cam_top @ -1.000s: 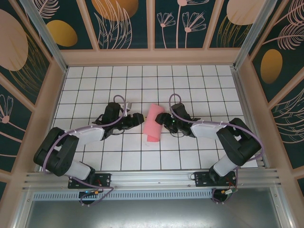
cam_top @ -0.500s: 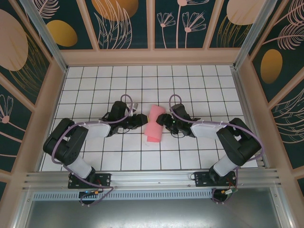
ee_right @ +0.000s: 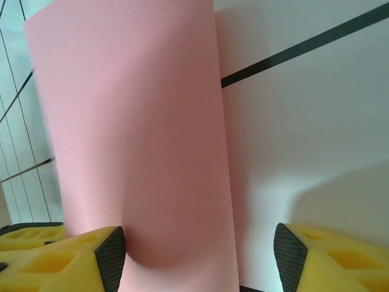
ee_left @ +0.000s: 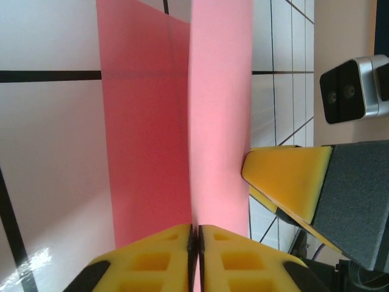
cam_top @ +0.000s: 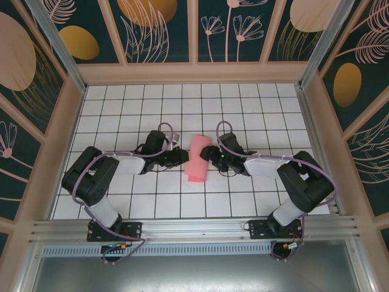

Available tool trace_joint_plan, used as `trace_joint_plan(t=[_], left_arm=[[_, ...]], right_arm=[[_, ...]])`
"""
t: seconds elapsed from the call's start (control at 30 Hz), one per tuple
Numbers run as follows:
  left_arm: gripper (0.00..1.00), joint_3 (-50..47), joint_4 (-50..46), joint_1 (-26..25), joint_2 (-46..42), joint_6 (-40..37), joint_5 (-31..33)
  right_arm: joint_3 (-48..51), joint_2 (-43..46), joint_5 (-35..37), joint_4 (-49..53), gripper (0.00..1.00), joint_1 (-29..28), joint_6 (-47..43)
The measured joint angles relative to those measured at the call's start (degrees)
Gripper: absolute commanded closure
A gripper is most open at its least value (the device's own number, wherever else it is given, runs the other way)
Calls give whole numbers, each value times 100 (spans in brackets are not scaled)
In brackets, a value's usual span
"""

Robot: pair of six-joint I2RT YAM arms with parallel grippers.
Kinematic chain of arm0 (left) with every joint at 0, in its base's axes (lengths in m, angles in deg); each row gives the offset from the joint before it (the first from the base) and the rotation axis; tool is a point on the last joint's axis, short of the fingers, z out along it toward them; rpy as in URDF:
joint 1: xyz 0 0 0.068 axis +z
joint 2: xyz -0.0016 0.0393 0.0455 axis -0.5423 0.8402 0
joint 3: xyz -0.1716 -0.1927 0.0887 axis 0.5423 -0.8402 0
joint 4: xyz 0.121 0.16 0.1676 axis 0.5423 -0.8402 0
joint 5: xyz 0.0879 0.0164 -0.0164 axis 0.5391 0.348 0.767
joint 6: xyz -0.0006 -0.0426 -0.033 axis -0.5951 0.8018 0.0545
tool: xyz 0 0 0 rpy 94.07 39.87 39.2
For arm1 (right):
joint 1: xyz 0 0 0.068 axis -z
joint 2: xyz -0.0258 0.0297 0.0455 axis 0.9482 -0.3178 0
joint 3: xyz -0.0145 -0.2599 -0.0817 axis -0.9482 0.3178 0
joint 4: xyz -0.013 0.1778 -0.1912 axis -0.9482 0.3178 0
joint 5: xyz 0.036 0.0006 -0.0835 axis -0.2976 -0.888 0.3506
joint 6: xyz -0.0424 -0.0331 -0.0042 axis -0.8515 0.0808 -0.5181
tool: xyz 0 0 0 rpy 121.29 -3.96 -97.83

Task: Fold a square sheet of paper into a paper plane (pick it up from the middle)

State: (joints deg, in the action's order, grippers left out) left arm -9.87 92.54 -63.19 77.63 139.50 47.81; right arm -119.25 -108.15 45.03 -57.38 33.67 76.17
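The square sheet of paper is pink and bent over into a rounded loop at the middle of the grid table. In the left wrist view the sheet runs down into my left gripper, whose yellow pads are shut on its near left edges. From above, the left gripper sits at the sheet's left side. My right gripper is at the sheet's right side and stands open. In the right wrist view one of its fingers dents the curved sheet, while the other hangs over bare table.
White grid tiles with black lines spread around the sheet. Patterned walls and a metal frame close off the back and sides. The right gripper's yellow pad and its wrist camera stand close beyond the sheet in the left wrist view.
My left gripper has reached in toward the sheet's left side and gone from open to shut on its edges. The right arm and the sheet have stayed put.
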Motion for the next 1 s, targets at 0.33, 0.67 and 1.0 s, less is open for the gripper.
trace_joint_plan(t=[0.33, 0.67, 1.0], left_arm=[[100, 13, 39, 0, 0, 24, 11], [98, -136, 282, 0, 0, 297, 26], [65, -262, 308, -4, -175, 367, 197]], right_arm=[[2, 573, 87, 203, 34, -2, -33], [-68, 291, 81, 337, 45, -35, -85], [-632, -181, 236, 933, 51, -131, -435]])
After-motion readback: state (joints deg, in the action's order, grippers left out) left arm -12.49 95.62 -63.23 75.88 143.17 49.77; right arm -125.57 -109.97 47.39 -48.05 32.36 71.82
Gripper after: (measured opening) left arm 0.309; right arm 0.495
